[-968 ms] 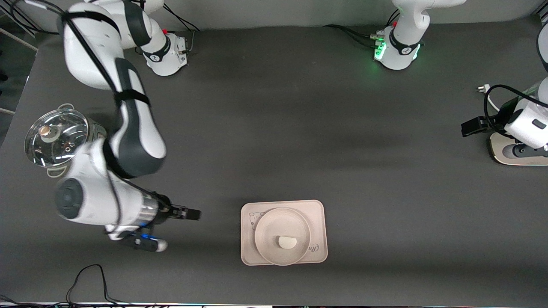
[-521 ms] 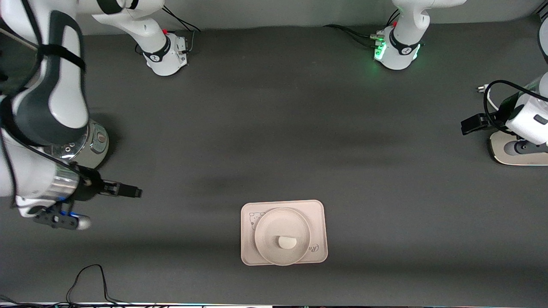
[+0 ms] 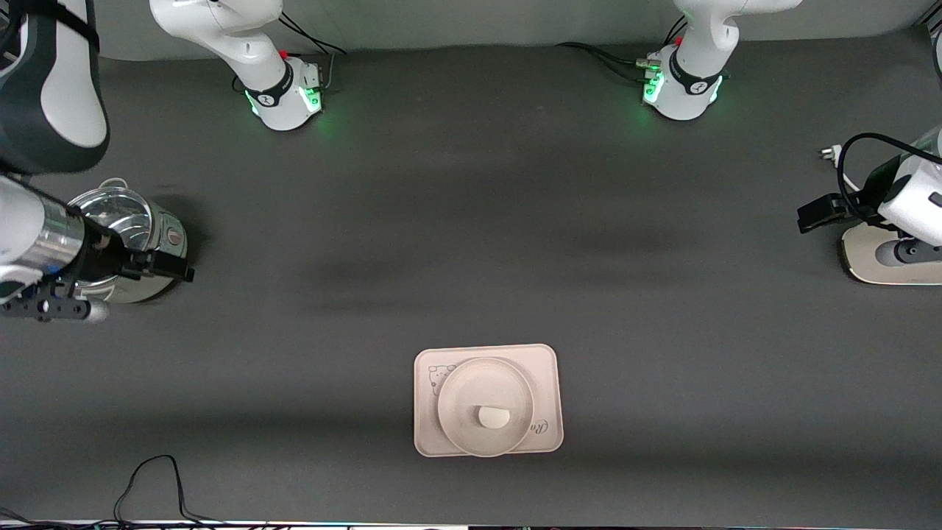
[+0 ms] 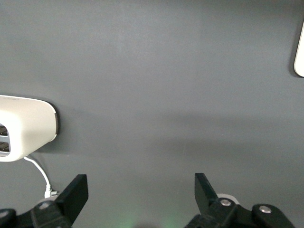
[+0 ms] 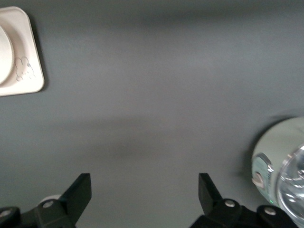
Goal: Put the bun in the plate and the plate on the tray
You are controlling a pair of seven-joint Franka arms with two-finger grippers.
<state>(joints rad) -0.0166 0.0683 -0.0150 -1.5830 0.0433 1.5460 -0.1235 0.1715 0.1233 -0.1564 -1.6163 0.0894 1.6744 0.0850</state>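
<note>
Front view: small white half-round bun (image 3: 493,417) lying in the round cream-beige shallow plate (image 3: 464,383), the plate in turn sitting on the cream-beige rectangular printed tray (image 3: 550,375), toward the front-camera edge of the table. Judged from that stacking, both placements done. Right gripper (image 3: 184,273) up over the cream-white electric pot with a glass lid (image 3: 136,228) at the right arm's end, well apart from the tray (presumably parked clear of the finished stack). Left gripper (image 3: 802,221) hanging beside a white flat appliance (image 3: 883,265) at the left arm's end, waiting.

Left wrist view: fingers (image 4: 76,194) spread wide, nothing between, bare grey mat beneath.

Right wrist view: fingers (image 5: 78,194) likewise spread and empty; tray corner (image 5: 28,85) visible.
</note>
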